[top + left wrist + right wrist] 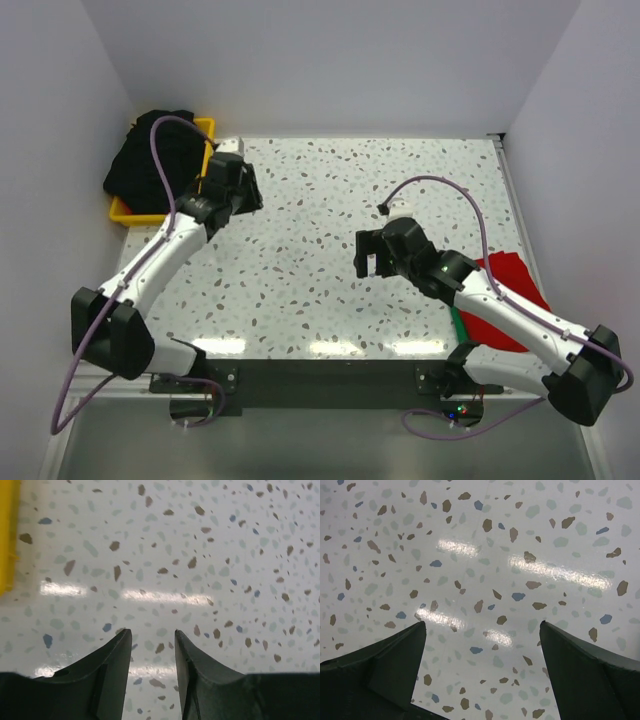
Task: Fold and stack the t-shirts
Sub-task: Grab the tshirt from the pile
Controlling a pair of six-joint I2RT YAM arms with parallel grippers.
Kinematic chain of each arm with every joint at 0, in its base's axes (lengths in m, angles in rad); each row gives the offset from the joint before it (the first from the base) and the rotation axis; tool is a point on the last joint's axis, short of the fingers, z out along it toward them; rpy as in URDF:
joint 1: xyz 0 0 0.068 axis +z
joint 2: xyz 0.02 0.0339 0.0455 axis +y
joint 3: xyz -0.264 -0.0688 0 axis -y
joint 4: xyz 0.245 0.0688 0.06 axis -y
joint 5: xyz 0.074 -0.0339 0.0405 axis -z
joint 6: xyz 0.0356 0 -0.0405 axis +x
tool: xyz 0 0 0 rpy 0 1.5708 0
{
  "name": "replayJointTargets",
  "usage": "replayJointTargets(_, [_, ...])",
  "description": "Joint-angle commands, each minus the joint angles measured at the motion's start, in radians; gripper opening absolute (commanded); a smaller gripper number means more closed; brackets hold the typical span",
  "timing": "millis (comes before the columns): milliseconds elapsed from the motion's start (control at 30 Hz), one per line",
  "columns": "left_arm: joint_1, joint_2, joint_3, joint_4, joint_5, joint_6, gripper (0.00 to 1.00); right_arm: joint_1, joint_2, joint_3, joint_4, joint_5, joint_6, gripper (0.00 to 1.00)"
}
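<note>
my left fingers (112,672) hang narrow and empty near the yellow bin (205,125) heaped with black t-shirts (150,165); my right fingers (385,665) gape wide, the red t-shirt (505,300) under that arm. a blind pinch into the heap could drag several out.

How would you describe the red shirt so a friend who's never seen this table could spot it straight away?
Start at the speckled table and follow its right edge toward the front. The red t-shirt lies there, partly under the right arm. It is the only red cloth; the other shirts are black, heaped in the yellow bin at the far left.
</note>
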Motion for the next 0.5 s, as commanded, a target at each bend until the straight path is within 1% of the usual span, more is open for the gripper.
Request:
replayJointTargets(0, [0.151, 0.069, 0.112, 0.016, 0.007, -0.02, 0.45, 0.001, -0.025, 0.013, 0.033, -0.039, -0.025, 0.99])
replayJointTargets(33, [0.221, 0.11, 0.147, 0.017, 0.021, -0.028, 0.47, 0.001, -0.023, 0.009, 0.042, -0.061, -0.024, 0.99])
replayJointTargets(100, [0.28, 0.151, 0.184, 0.019, 0.021, -0.041, 0.51, 0.001, -0.016, 0.004, 0.061, -0.081, -0.021, 0.99])
replayJointTargets(133, [0.329, 0.19, 0.213, 0.023, 0.015, -0.048, 0.52, 0.001, -0.013, 0.004, 0.062, -0.098, -0.021, 0.99])
replayJointTargets(233, [0.396, 0.269, 0.282, 0.034, -0.04, -0.055, 0.56, 0.001, 0.003, 0.007, 0.064, -0.107, -0.022, 0.99])
replayJointTargets(267, [0.4, 0.291, 0.299, 0.034, -0.079, -0.057, 0.58, 0.001, 0.004, 0.007, 0.065, -0.11, -0.024, 0.99])
replayJointTargets(300, [0.453, 0.312, 0.319, 0.031, -0.088, -0.058, 0.59, 0.001, 0.007, 0.01, 0.064, -0.115, -0.027, 0.99])
replayJointTargets(367, [0.488, 0.371, 0.376, 0.027, -0.133, -0.06, 0.61, 0.001, 0.009, 0.006, 0.071, -0.127, -0.03, 0.99])
replayJointTargets(467, [0.553, 0.458, 0.454, 0.01, -0.139, -0.058, 0.63, 0.001, 0.011, -0.008, 0.087, -0.136, -0.028, 0.99])
